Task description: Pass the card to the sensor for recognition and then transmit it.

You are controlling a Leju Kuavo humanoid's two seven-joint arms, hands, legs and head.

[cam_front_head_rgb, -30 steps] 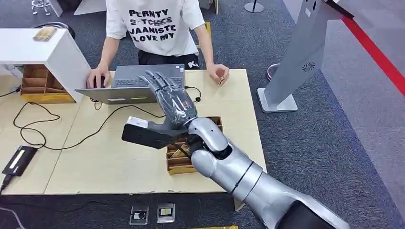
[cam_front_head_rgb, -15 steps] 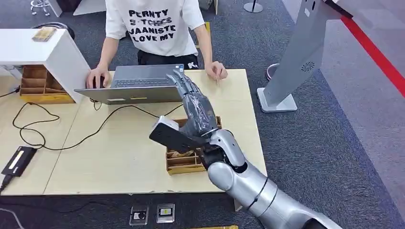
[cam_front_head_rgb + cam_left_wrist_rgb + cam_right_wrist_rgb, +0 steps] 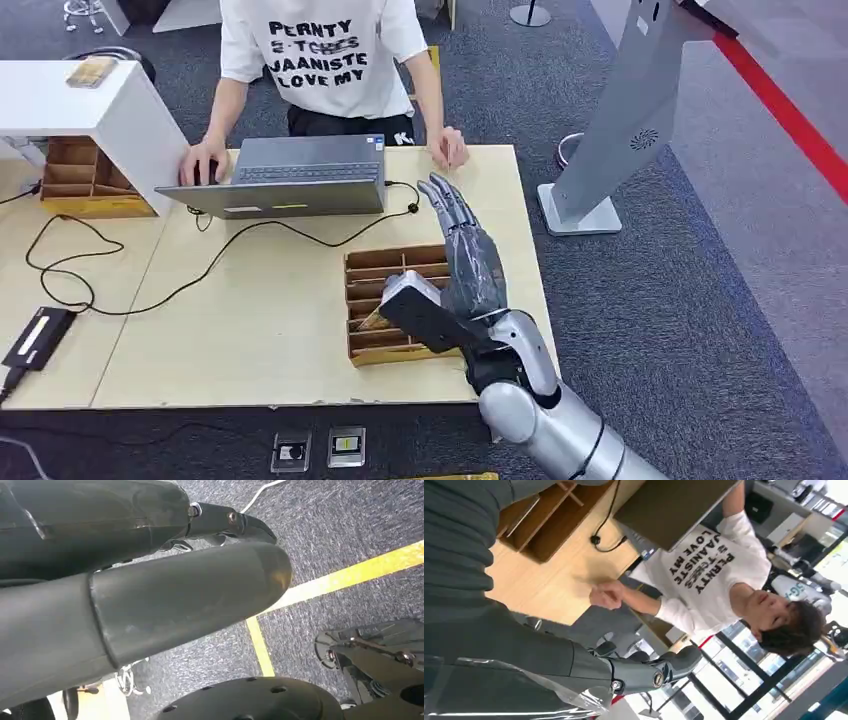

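Observation:
My right hand (image 3: 468, 258) hovers over the right part of a slotted wooden box (image 3: 365, 270) on the table, fingers stretched straight toward the far edge, nothing in it. The box (image 3: 555, 528) holds a card (image 3: 372, 321) leaning in a front slot; a card (image 3: 522, 514) also shows in the right wrist view. A flat black power adapter (image 3: 38, 336) lies at the table's left front, on a cable. My left hand (image 3: 165, 590) hangs over grey carpet, thumb and fingers straight, holding nothing.
A person (image 3: 325, 55) stands behind the table, one hand at an open laptop (image 3: 285, 178), the other hand (image 3: 448, 148) resting on the table. A white shelf (image 3: 110, 110) stands at the far left. A grey kiosk (image 3: 625, 120) stands on the floor to the right.
My right arm has swung to the right and drawn back, from in front of the laptop to over the box's right side, uncovering the box. The person's hand shifted slightly.

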